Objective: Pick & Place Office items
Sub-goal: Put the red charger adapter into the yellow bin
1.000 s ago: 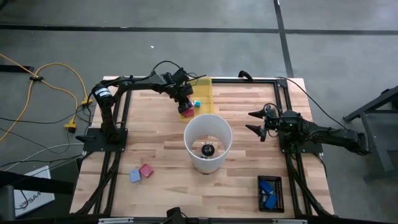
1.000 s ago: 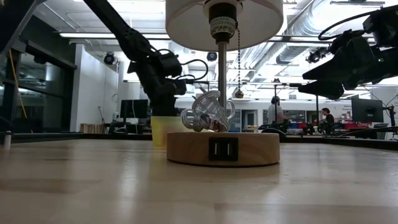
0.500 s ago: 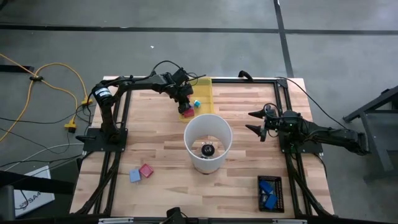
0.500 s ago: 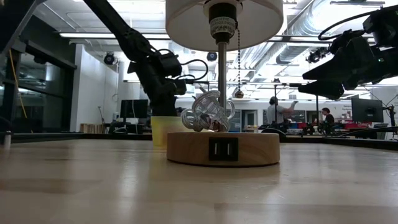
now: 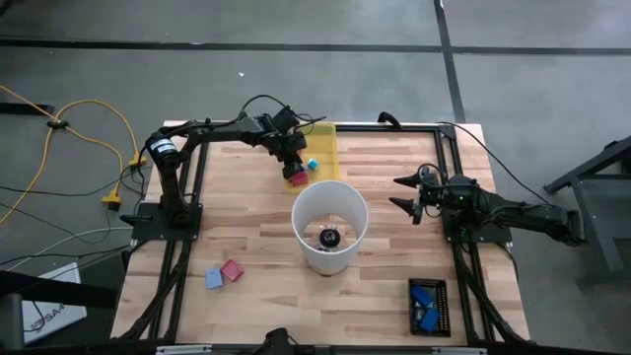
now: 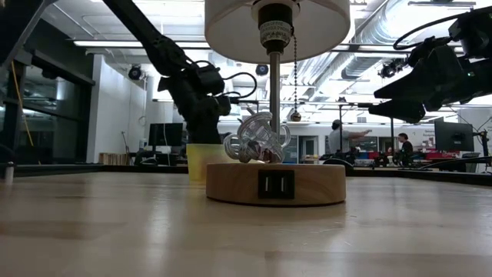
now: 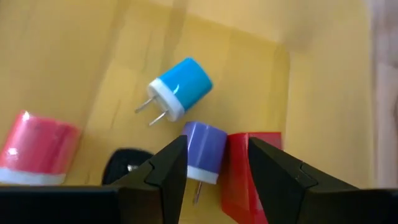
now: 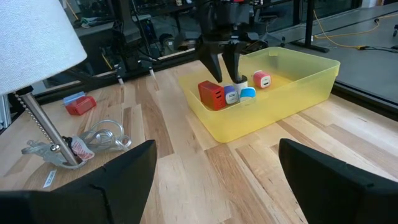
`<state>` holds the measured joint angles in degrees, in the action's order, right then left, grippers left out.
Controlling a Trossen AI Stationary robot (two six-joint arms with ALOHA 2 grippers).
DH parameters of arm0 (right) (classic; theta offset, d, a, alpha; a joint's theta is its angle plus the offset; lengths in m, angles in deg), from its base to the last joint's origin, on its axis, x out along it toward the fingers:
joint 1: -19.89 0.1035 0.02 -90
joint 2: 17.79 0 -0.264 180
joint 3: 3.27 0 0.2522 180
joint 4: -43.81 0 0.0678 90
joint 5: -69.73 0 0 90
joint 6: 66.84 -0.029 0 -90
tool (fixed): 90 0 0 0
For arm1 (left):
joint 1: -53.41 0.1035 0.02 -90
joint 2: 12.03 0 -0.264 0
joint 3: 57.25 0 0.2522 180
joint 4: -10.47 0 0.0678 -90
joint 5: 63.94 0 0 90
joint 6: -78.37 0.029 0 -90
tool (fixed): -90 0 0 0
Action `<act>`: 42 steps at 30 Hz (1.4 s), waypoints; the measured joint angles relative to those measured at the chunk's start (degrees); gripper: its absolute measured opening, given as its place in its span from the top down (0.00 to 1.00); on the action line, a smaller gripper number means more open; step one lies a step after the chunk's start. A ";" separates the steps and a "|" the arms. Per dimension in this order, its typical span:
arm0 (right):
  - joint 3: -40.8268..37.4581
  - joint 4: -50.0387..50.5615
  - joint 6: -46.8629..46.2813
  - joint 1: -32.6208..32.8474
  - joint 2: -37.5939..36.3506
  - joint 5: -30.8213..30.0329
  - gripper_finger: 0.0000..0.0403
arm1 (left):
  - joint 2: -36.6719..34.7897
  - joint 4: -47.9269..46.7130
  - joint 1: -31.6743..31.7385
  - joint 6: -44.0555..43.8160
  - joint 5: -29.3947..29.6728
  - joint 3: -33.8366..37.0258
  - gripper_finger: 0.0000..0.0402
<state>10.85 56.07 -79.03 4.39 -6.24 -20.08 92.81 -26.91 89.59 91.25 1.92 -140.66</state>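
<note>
The yellow translucent tray (image 8: pixel 298 81) stands at the table's far middle. In it lie a red block (image 7: pixel 239 163), a purple plug piece (image 7: pixel 205 149), a cyan plug piece (image 7: pixel 186 84) and a pink one (image 7: pixel 37 149), all resting on the tray floor. My left gripper (image 7: pixel 217 149) hangs open just above the purple piece and the red block, pointing steeply down (image 8: pixel 227 74); I cannot tell whether a fingertip touches them. My right gripper (image 5: pixel 406 193) waits open over the table's right side.
A white-shaded lamp (image 5: pixel 329 225) on a round wooden base (image 6: pixel 275 183) stands mid-table, just near of the tray. A pink and a light-blue piece (image 5: pixel 224 273) lie near the table's front left. A black holder with blue pieces (image 5: pixel 428 306) sits at the front right.
</note>
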 joint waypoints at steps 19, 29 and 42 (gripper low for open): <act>0.00 0.00 0.01 0.00 0.00 0.00 0.19 | -7.87 -5.82 3.00 3.79 0.52 -1.33 0.60; 0.00 0.00 0.01 0.00 0.01 0.00 0.19 | -9.14 -18.71 4.35 6.74 -1.07 -1.33 0.60; 0.00 0.00 0.01 -0.01 0.00 0.00 0.19 | -15.65 -36.16 4.51 8.29 4.46 -1.35 0.60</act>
<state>10.85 56.07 -79.02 4.39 -6.23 -20.08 77.15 -63.08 94.10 99.54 6.38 -142.01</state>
